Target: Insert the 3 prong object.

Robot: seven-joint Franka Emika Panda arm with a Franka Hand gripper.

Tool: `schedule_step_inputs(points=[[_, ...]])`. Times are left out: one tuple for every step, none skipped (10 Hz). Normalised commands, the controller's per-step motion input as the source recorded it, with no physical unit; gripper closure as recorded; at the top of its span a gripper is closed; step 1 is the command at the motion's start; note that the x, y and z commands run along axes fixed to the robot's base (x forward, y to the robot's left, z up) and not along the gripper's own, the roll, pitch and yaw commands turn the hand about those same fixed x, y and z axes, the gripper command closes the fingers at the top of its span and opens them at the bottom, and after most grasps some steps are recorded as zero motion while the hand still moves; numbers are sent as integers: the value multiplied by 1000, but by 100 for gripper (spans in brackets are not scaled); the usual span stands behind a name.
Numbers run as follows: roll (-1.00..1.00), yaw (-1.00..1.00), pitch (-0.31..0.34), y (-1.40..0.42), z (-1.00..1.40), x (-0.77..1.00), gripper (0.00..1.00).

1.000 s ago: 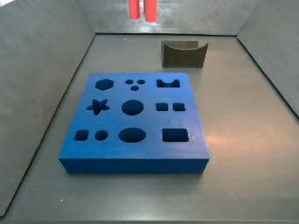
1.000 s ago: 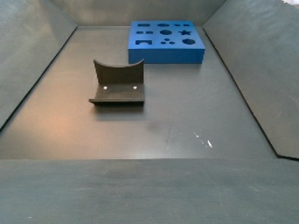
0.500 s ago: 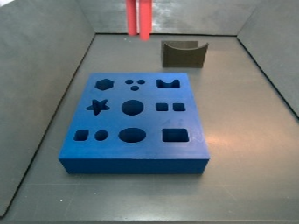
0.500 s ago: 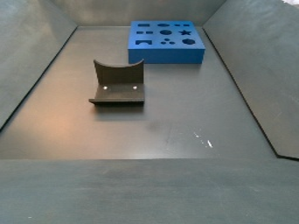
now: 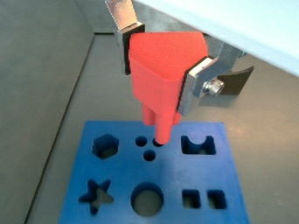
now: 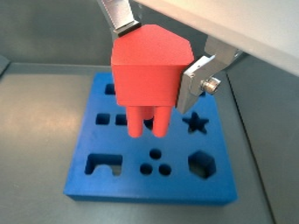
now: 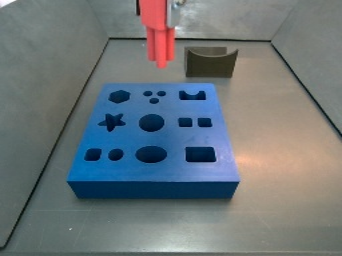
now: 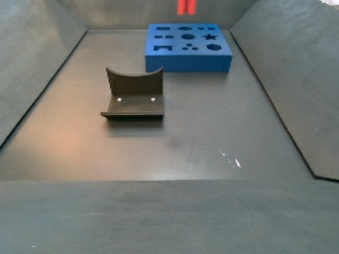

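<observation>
Claw (image 5: 163, 74) closed on the 3 prong object (image 5: 162, 74), gripped at its wide upper body, prongs pointing down. The piece hangs above the blue block (image 6: 158, 188), over its far end (three small round holes (image 5: 149, 147) lie below the prongs). Dark olive curved block (image 7: 211, 62) stands apart on the desk (image 8: 199, 149).

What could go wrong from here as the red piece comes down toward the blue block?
1. The hand holds the 3 prong object above the blue block, prongs pointing down. If the prongs miss the three small round holes, they may jam on the block's top face.
2. Only the piece's upper body sits between the fingers, so a jam could tilt or shift it in the grip.
</observation>
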Motion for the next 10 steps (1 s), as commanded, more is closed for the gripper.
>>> schedule_step_inputs(points=[[-106,0,-196,200,-517,-86,100],[0,-94,-141,126,-529,-49,100],[10,-86,-140,151,-374,-214,100],[83,-120,-93,23,-337,-171,100],[150,-120,-4,0,-380,-214,100],[177,-143,20,0,-363,-134,100],[190,-166,113,-29,-363,0,100],[129,-94,119,-63,-331,57,100],[43,0,113,-69,-291,283,100],[0,0,86,-63,-211,277,100]])
